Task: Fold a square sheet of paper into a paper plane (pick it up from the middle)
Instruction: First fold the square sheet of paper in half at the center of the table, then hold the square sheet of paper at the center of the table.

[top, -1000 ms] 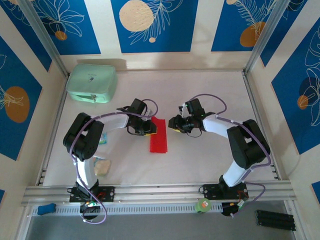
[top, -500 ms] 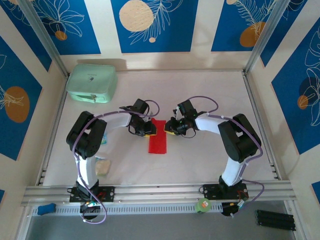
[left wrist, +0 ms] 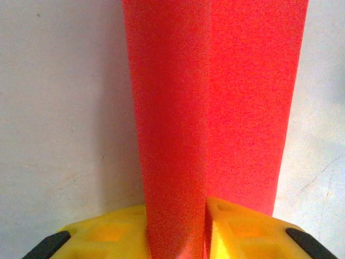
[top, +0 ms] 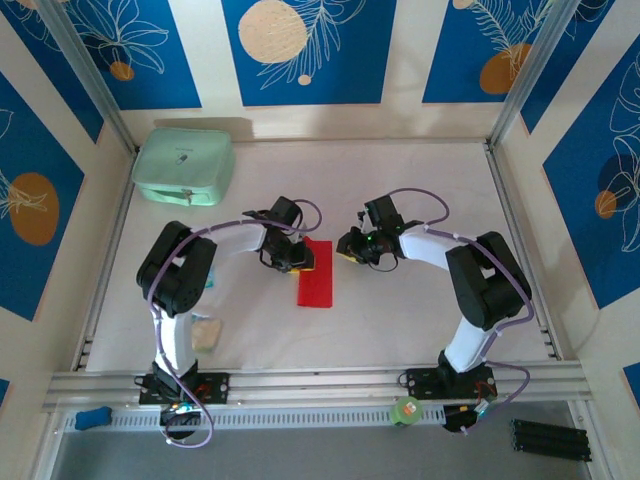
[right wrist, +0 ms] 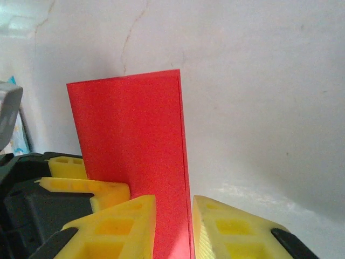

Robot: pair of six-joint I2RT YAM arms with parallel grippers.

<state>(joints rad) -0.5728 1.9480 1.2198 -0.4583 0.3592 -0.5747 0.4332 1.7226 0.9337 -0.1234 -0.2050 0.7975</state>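
Note:
The square sheet of paper [top: 316, 282] lies folded into a narrow red rectangle in the middle of the table. My left gripper [top: 303, 258] is at its far left corner. In the left wrist view a darker raised layer of the paper [left wrist: 172, 135] fills the gap of the left gripper [left wrist: 178, 237], which is shut on it. My right gripper [top: 346, 250] is at the far right corner. In the right wrist view the paper [right wrist: 135, 135] runs into the narrow gap of the right gripper [right wrist: 174, 232], with a sliver of table between its edge and the right finger.
A mint-green case [top: 184, 166] stands at the back left corner. A small pale packet [top: 205, 332] lies by the left arm's base, with another small packet [top: 208, 278] behind it. Metal rails [top: 300, 385] border the table's near edge.
My right gripper drew back a little to the right at the paper's far right corner and its jaws narrowed. The left gripper shifted slightly right along the paper's far edge.

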